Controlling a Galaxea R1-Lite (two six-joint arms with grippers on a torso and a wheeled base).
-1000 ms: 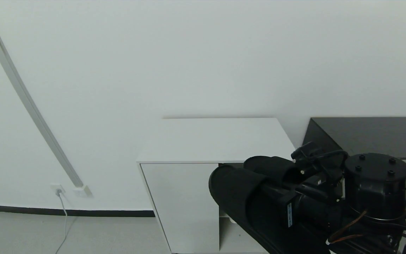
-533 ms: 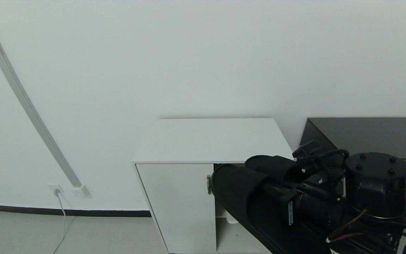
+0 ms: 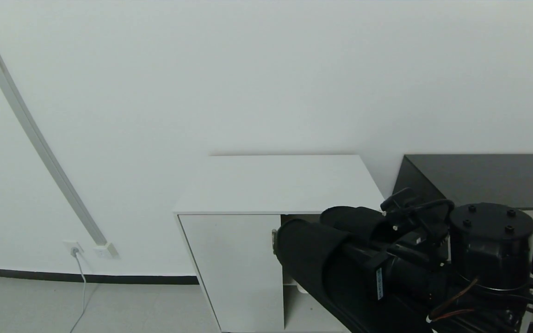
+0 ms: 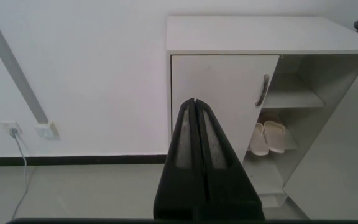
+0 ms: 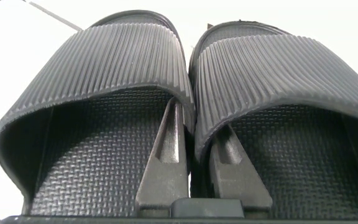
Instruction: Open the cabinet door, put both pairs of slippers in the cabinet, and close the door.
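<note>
The white cabinet (image 3: pixel 275 185) stands against the wall, its left door (image 3: pixel 234 268) closed and its right half open. In the left wrist view the cabinet (image 4: pixel 260 34) shows a pair of white slippers (image 4: pixel 270 137) on a lower shelf inside the open half. My right gripper (image 5: pixel 194 165) is shut on a pair of black slippers (image 5: pixel 185 74), its fingers (image 5: pixel 166 155) inside the straps. Those black slippers (image 3: pixel 317 249) hang in front of the open half. My left gripper (image 4: pixel 194 102) is shut on nothing and points at the closed door from some distance.
A dark cabinet stands beside the white cabinet on the right. A slanted wall conduit (image 3: pixel 30 129) runs down to a socket (image 3: pixel 76 249) with a cable. The grey floor (image 3: pixel 86 305) lies left of the cabinet. The closed door has a handle (image 4: pixel 263 90).
The head view has shifted a little, so the cabinet sits slightly further left in the picture. The right arm with the black slippers has hardly moved.
</note>
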